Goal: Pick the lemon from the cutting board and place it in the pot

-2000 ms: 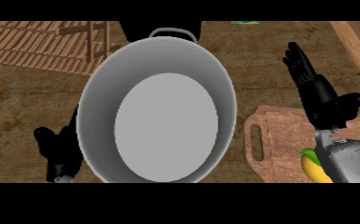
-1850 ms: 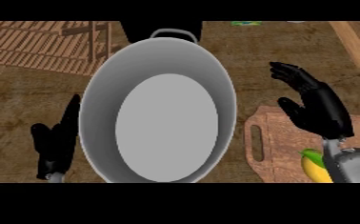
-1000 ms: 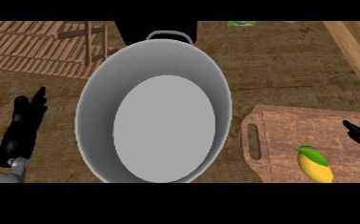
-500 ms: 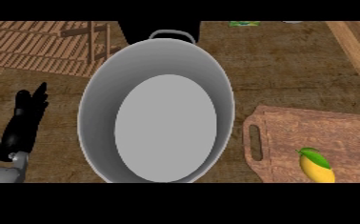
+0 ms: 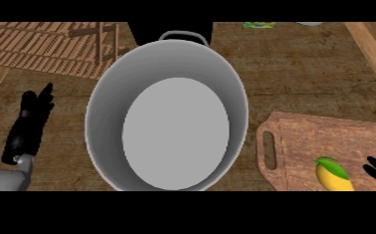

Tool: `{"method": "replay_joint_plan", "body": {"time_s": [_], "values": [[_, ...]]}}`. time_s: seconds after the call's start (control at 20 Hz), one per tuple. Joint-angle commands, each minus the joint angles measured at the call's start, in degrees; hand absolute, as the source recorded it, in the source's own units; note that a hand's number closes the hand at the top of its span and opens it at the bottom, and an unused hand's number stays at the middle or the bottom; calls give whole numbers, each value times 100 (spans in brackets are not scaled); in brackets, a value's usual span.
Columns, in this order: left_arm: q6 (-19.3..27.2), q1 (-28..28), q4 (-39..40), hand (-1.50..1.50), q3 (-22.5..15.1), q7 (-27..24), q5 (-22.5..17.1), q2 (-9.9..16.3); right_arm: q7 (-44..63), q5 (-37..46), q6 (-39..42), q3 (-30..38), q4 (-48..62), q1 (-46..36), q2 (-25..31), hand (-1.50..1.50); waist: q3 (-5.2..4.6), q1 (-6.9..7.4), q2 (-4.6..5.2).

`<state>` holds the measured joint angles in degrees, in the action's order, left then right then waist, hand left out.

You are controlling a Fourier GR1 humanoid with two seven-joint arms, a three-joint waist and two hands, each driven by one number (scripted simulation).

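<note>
A yellow lemon with a green leaf (image 5: 332, 175) lies near the lower right corner of the wooden cutting board (image 5: 308, 143). The big grey pot (image 5: 167, 98) stands in the middle of the counter, nothing inside it. My left hand (image 5: 29, 123) rests open at the left edge, fingers straight and pointing up, beside the pot. Only a black fingertip of my right hand (image 5: 371, 164) shows at the right edge, just right of the lemon and apart from it.
A wooden slatted rack (image 5: 55, 49) sits at the back left. A small green item (image 5: 260, 25) lies at the back edge behind the pot. The cutting board has a handle slot (image 5: 269, 151) facing the pot.
My right hand dropped from above the board out past the right edge, uncovering the lemon; now a fingertip shows again. My left hand shifted left and stays upright.
</note>
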<state>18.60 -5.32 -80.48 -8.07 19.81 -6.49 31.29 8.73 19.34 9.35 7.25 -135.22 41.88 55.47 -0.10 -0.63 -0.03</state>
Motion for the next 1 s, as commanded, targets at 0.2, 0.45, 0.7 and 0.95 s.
{"method": "replay_joint_plan", "body": {"time_s": [0.2, 0.45, 0.7, 0.95], "values": [[-102, 95, -257, 0, 192, 140, 192, -107, 113, 405, 665, 113, 444, -185, -615, -150, 12, 15, -16], [-369, -225, -4, 0, 338, 293, 277, -197, 610, 1176, 877, -871, 900, -1181, -1076, -150, 11, 69, 3], [-479, -170, 136, 0, 480, 41, 477, -390, 876, 1363, 1349, -949, 1033, -1774, -1466, -150, 9, 57, 5], [-587, -93, 354, 0, 647, -241, 631, -541, 56, 1919, 1089, -975, 1939, -1972, -1814, -150, 10, 49, 3]]}}
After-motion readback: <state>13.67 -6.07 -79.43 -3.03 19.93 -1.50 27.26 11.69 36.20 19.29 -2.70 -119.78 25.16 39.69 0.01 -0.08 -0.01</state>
